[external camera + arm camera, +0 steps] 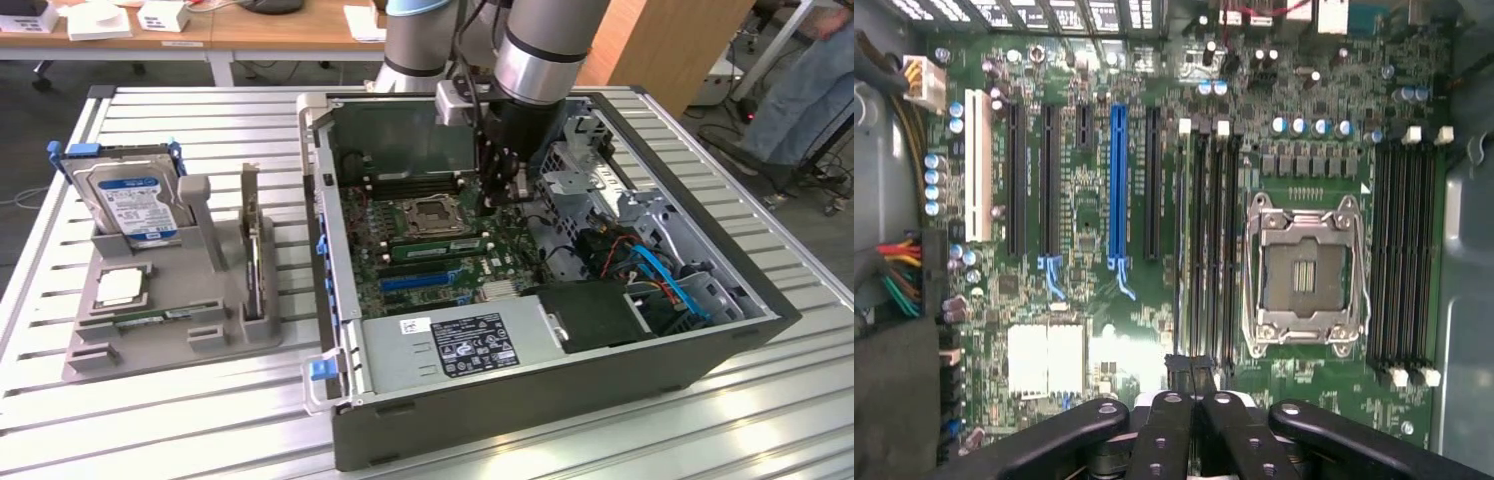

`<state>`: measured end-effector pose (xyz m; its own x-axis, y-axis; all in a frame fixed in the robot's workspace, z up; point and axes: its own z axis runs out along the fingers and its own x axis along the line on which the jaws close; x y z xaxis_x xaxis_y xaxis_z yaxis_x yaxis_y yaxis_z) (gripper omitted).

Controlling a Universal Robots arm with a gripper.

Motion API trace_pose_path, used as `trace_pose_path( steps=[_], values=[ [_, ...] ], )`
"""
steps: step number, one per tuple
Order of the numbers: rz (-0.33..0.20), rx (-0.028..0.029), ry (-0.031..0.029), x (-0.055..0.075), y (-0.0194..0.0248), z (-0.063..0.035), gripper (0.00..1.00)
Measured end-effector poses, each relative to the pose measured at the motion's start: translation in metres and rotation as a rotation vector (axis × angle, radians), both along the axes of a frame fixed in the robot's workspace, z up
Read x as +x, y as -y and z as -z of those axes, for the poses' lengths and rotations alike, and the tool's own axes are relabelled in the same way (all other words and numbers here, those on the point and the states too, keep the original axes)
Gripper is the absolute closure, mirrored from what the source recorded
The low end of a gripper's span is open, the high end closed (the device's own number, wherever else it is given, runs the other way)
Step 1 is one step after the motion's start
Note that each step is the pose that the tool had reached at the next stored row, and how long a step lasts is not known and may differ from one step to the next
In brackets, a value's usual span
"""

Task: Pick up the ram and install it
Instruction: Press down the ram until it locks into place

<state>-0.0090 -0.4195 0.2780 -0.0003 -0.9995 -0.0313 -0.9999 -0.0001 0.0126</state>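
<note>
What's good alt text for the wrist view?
The shut claw hangs over a green motherboard, its tips above a bank of black memory slots beside an empty processor socket. Black, white and one blue expansion slots lie beyond the memory slots.

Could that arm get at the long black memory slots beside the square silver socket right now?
Probably yes. The case lies open, and the arm's shut jaws hang just over the memory slots beside the socket, with nothing visible in between.
</note>
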Motion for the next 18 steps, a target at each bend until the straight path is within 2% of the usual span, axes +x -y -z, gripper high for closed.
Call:
trace_pose_path(
  steps=[5,10,18],
  values=[
    [0.0,0.0,0.0,0.0086,0.0,0.0,0.91],
    [0.0,0.0001,0.0,0.0088,-0.0001,0.0002,0.91],
    [0.0,0.0001,0.0002,0.0088,0.0,0.0076,0.91]
  ],
)
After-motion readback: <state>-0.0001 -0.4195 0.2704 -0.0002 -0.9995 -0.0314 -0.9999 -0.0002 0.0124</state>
